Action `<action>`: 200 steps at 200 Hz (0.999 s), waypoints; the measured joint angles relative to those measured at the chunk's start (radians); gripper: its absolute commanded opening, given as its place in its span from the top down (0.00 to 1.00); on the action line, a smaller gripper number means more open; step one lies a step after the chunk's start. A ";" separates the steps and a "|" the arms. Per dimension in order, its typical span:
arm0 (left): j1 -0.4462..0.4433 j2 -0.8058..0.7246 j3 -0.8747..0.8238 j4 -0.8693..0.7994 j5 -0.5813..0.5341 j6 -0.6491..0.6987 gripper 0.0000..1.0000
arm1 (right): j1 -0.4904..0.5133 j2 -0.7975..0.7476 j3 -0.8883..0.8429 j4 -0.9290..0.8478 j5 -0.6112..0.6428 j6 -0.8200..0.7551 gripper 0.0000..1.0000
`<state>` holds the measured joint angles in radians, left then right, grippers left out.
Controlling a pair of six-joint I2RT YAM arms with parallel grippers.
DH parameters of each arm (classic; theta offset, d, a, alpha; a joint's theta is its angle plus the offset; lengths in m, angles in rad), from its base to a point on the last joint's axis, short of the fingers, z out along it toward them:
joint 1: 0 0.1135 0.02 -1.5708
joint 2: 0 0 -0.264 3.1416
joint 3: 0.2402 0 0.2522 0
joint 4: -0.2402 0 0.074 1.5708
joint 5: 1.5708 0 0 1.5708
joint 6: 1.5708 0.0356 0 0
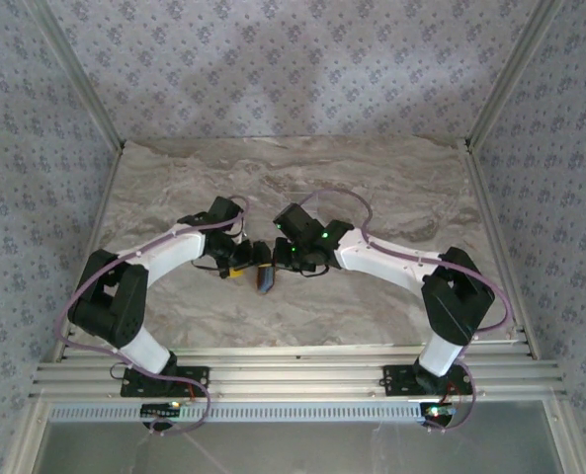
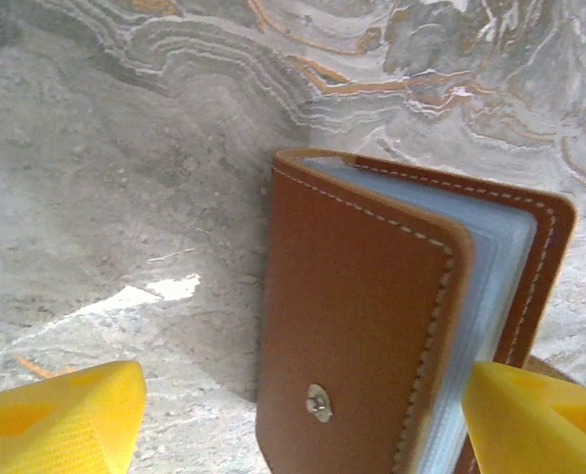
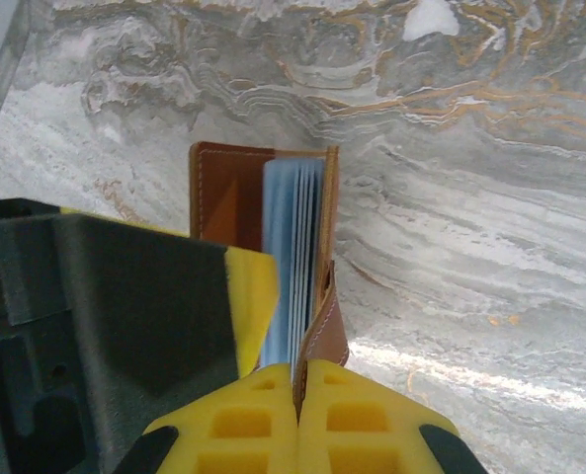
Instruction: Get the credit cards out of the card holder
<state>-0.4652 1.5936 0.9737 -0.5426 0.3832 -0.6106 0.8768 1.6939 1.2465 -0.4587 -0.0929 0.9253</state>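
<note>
The card holder (image 2: 357, 326), brown leather with a metal snap stud, stands on edge and slightly ajar, showing grey-blue sleeves (image 3: 291, 252). My left gripper (image 2: 297, 425) is open; its yellow fingertips (image 2: 60, 420) straddle the holder, the left one well clear and the right one close by the sleeve edges. My right gripper (image 3: 298, 400) is shut on the holder's far cover beside the strap tab (image 3: 330, 331). In the top view both grippers meet at mid-table over the card holder (image 1: 265, 280). The credit cards are hidden; I cannot make any out among the sleeves.
Grey marble-patterned tabletop (image 1: 372, 178) lies all round, bounded by patterned walls with metal corner posts. An aluminium rail (image 1: 293, 380) carrying both arm bases runs along the near edge. The left gripper's dark foam-backed finger (image 3: 125, 296) crowds the left of the right wrist view.
</note>
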 measured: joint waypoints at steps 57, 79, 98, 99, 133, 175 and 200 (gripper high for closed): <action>0.000 -0.008 0.002 -0.042 -0.055 0.015 0.20 | -0.015 0.000 -0.021 -0.020 0.000 0.003 1.00; 0.000 -0.029 0.006 -0.060 -0.079 0.019 0.21 | -0.016 -0.002 -0.021 -0.028 0.001 0.003 1.00; 0.000 -0.053 0.006 -0.072 -0.105 0.023 0.22 | -0.016 -0.013 -0.022 -0.033 0.003 0.003 1.00; 0.000 -0.054 0.006 -0.073 -0.105 0.023 0.22 | -0.016 -0.013 -0.022 -0.034 0.004 0.003 1.00; 0.005 -0.082 0.008 -0.089 -0.140 0.026 0.22 | -0.016 -0.041 -0.021 -0.032 0.002 0.003 1.00; 0.023 -0.119 0.008 -0.090 -0.156 0.026 0.21 | 0.007 -0.039 0.008 -0.023 -0.009 0.002 1.00; 0.027 -0.122 0.009 -0.090 -0.156 0.026 0.21 | 0.019 -0.033 0.037 -0.019 -0.020 0.002 1.00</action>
<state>-0.4385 1.4715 0.9825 -0.6331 0.2272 -0.5850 0.8959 1.6608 1.2835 -0.4778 -0.1127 0.9268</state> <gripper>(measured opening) 0.786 0.055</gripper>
